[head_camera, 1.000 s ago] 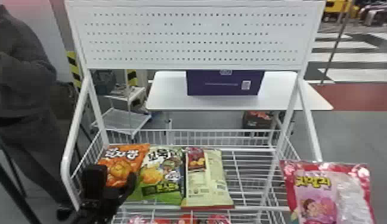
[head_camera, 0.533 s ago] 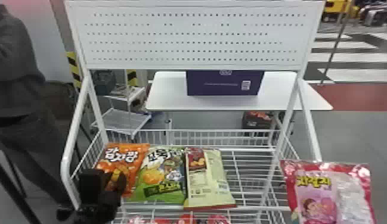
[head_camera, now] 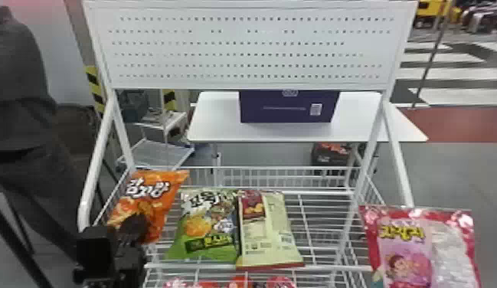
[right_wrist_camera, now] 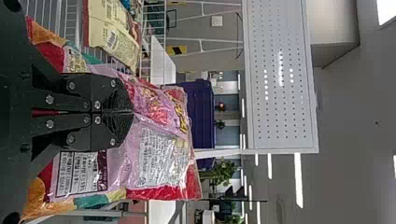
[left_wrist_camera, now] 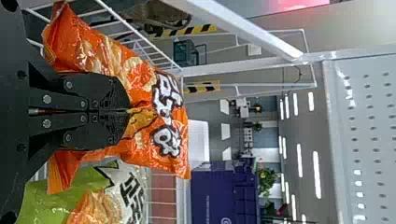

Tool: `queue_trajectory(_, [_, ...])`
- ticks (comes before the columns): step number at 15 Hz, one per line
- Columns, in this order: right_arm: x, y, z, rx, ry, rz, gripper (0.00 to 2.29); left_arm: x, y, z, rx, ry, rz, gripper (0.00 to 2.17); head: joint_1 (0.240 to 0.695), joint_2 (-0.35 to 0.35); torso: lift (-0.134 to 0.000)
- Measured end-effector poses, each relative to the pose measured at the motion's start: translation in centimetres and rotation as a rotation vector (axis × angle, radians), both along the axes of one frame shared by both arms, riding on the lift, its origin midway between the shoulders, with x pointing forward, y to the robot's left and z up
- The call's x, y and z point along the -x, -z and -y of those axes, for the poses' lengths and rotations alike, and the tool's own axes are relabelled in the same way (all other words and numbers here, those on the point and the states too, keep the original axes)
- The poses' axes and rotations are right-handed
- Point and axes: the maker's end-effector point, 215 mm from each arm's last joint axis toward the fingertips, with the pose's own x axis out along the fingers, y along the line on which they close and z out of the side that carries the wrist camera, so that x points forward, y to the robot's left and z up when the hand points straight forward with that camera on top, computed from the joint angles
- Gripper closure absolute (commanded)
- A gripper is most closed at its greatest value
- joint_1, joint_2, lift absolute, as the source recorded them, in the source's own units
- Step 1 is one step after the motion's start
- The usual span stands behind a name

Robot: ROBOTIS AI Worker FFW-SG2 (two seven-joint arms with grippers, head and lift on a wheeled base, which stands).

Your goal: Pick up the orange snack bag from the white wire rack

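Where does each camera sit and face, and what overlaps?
On the head, looking forward and down at the rack; left arm shows.
On the left wrist, looking past the left gripper to the orange bag.
On the right wrist, looking past the right gripper to the pink bag.
All three share the rack and purple box.

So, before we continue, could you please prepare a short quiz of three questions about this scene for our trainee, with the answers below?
1. True or false: the left gripper is shut on the orange snack bag.
2. The right gripper holds: A) a green snack bag; B) a pink-and-red snack bag; C) a yellow can.
3. Fill in: beyond the white wire rack, a dark purple box rests on a white ____.
Key: 1 true; 2 B; 3 table.
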Motion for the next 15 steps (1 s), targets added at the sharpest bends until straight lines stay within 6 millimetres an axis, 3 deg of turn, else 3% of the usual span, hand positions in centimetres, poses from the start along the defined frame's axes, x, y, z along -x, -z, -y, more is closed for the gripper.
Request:
queue_trajectory(6, [0.1, 0.0, -0.3, -0.006, -0.003, -0.001, 2.25, 10.9, -3.8, 0.1, 0.069, -0.026, 0.098, 2.06, 0.499, 0.0, 0.0])
queue_trajectory(8, [0.2, 0.0, -0.3, -0.006, -0.005, -0.001, 2.25, 13.6, -4.5, -0.1, 0.072, -0.02, 0.1, 2.05, 0.499, 0.0, 0.0])
queue_trajectory(11, [0.3, 0.0, -0.3, -0.004, -0.007, -0.002, 2.25, 15.9, -5.3, -0.6, 0.075, -0.029, 0.118, 2.04, 0.499, 0.0, 0.0])
queue_trajectory(15, [0.3, 0.2, -0.2, -0.001, -0.011, -0.006, 2.25, 16.4, -5.3, -0.9, 0.072, -0.03, 0.123, 2.04, 0.499, 0.0, 0.0])
